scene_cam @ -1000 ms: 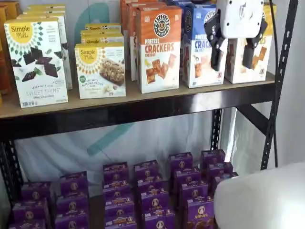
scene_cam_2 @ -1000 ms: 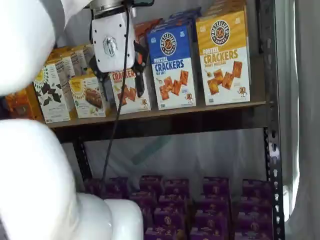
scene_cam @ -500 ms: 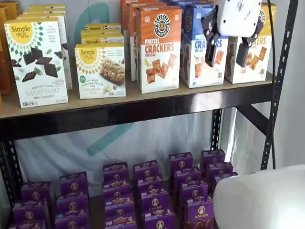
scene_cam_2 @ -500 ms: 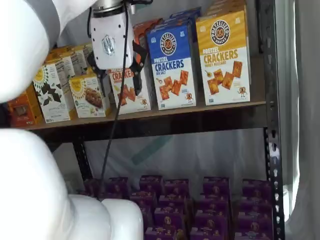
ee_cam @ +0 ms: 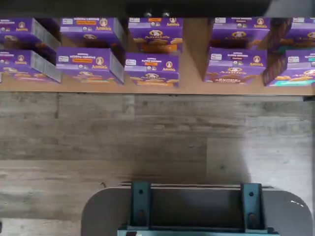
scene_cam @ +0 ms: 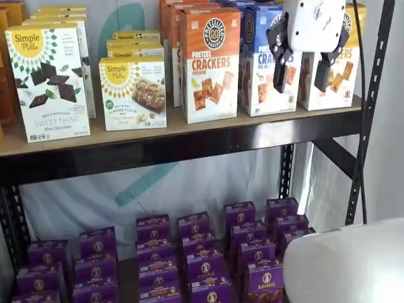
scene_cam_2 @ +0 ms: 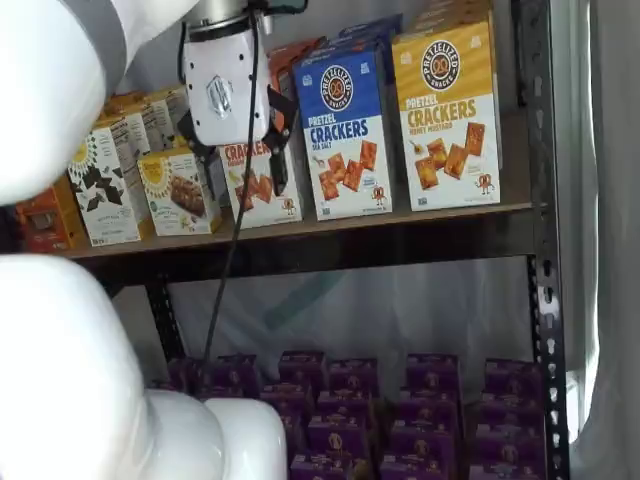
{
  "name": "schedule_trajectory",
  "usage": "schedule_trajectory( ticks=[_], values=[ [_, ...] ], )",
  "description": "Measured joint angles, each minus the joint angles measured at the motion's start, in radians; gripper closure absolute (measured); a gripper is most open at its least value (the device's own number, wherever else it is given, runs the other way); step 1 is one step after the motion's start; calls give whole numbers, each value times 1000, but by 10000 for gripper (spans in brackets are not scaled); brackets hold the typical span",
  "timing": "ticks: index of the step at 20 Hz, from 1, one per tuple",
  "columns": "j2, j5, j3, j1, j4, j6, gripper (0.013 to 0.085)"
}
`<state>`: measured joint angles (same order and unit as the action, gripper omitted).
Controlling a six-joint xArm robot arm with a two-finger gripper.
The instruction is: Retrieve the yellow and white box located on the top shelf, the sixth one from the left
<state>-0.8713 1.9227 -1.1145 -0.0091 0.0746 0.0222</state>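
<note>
Shelf views both showed the gripper (scene_cam: 302, 74) hanging with fingers spread apart and nothing between them, raised to carton height, presumably lining up for the yellow and white box (scene_cam_2: 448, 115) standing rightmost on the top shelf (scene_cam: 189, 129).

The top shelf (scene_cam: 189, 129) carries cracker cartons, including the yellow and white box (scene_cam_2: 446, 115).

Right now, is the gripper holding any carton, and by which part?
Nothing is held. The white gripper with black fingers hangs open in front of the top wooden shelf, clear of the yellow and white cracker carton.
</note>
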Motion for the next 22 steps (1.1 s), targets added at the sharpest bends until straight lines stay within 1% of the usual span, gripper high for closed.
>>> schedule_trajectory(
  ticks=[2,4,10,14,16,18,22],
  values=[
    [4,-11,5,0,-19,-7,130],
    [9,-26,9,-9,-35,-21,130],
    [38,-86,4,-68,-49,-84,130],
    [74,-132,-20,-128,-59,-144,130],
    [100,-154,-41,-168,-58,-183,130],
    [128,-168,-67,-206,-50,-219,130],
    [170,-188,-111,-267,-27,-275,130]
  ],
)
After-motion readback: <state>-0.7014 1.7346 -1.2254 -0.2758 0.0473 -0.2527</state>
